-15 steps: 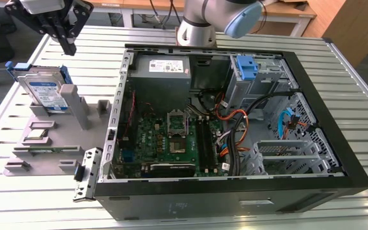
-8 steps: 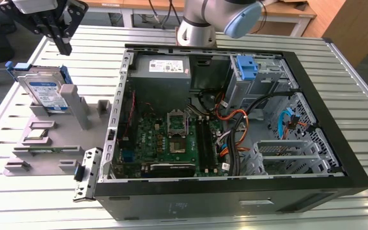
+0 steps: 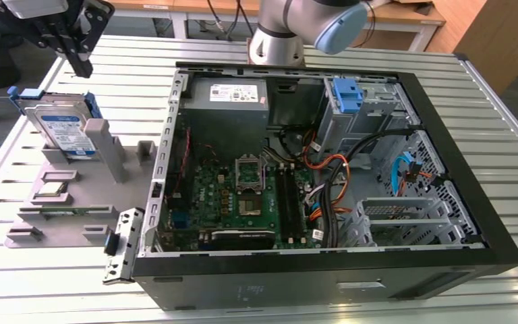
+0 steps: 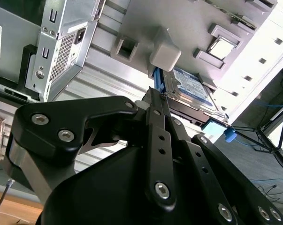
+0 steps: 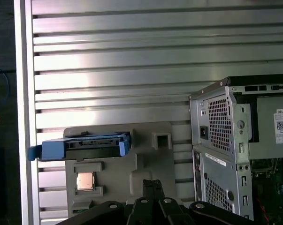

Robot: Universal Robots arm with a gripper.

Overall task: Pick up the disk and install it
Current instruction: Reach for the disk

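Observation:
The disk (image 3: 65, 128) is a silver drive with a white-and-blue label in a blue carrier. It stands on edge, leaning, in a grey fixture (image 3: 79, 196) at the exterior view's left. In the first wrist view the disk (image 5: 85, 146) shows edge-on, and in the second wrist view the disk (image 4: 190, 86) shows its label and a blue end handle. My black gripper (image 3: 83, 67) hangs above the disk's far end, apart from it. Both wrist views show the gripper (image 4: 155, 96) (image 5: 152, 183) shut, fingers together with nothing between them.
An open computer case (image 3: 475, 223) lies on the slatted metal table (image 3: 61, 290), right of the fixture. Inside are a motherboard (image 3: 241, 189), cables and a grey drive cage with a blue bracket (image 3: 347, 94). A processor chip (image 3: 54, 187) rests in the fixture. The arm's base (image 3: 277, 40) stands behind the case.

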